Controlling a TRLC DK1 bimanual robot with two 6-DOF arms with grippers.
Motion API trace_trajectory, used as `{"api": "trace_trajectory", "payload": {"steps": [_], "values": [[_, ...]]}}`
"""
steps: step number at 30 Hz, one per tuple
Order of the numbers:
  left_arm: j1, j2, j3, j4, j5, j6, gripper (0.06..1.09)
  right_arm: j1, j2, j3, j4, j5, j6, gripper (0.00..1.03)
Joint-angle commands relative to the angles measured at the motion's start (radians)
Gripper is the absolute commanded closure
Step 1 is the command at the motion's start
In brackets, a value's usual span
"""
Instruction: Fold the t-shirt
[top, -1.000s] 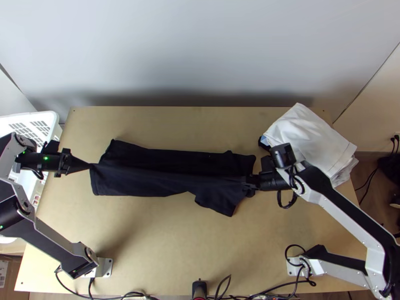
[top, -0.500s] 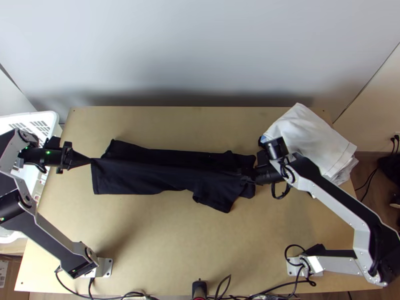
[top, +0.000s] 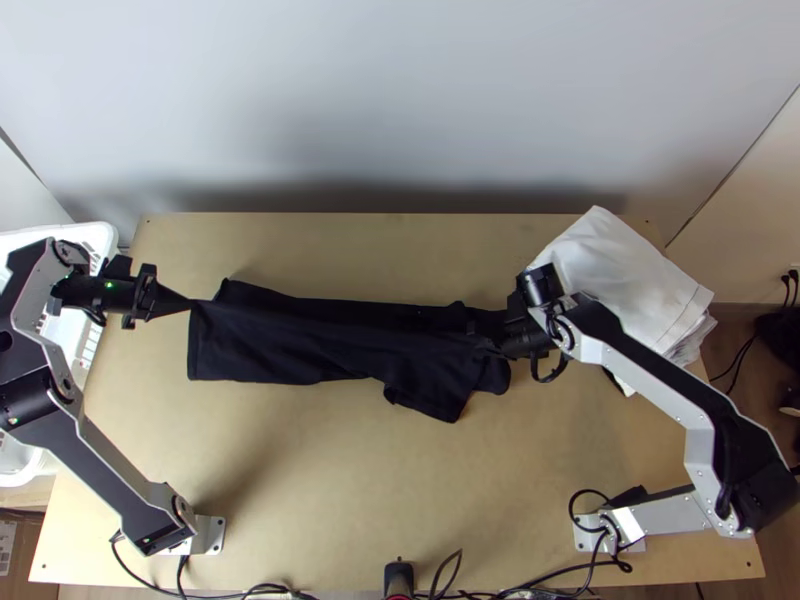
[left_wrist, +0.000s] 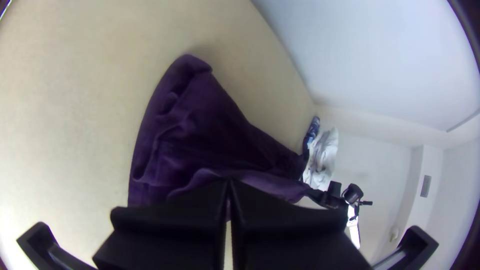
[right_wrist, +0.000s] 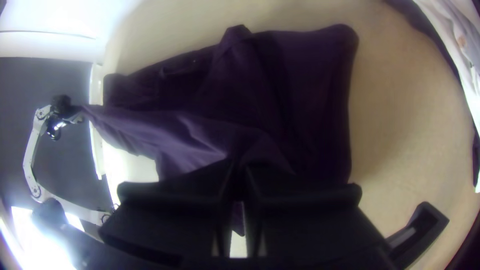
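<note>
Table: light wooden top (top: 350, 500), flat and matt, carrying the whole job.
T-shirt: black, soft knit garment (top: 320, 345) across the middle in a long, narrow strip, its upper layer drawn into a taut ridge; a sleeve-like flap juts towards the near edge.
Progress: I judge the lengthwise fold under way, perhaps halfway through the task; I have yet to lay this layer flat, tidy the flap and make the crosswise folds.
Cloth pile: white, smooth, loosely stacked fabric (top: 625, 285) at the far right.
Basket: white, rigid slatted plastic (top: 95, 240) at the left edge.
Left end effector (left_wrist: 229, 184): fingers pressed together on one end of the shirt, pulling the cloth to a point.
Right end effector (right_wrist: 240, 170): fingers pinching the ridge near the other end, where the knit bunches into creases.
</note>
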Motion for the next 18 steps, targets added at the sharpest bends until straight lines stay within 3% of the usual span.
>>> {"api": "trace_trajectory", "payload": {"steps": [1,11,18], "values": [[-0.038,0.015,0.031,0.001,-0.001,-0.025,1.05,-0.027,0.064,0.042,0.007,-0.008,0.052,1.0],[-0.092,0.043,0.122,-0.004,-0.018,-0.057,1.05,-0.103,0.181,0.079,0.003,-0.04,0.132,1.0],[-0.111,0.078,0.155,-0.004,-0.035,-0.082,1.05,-0.125,0.239,0.089,0.003,-0.04,0.139,1.0]]}}
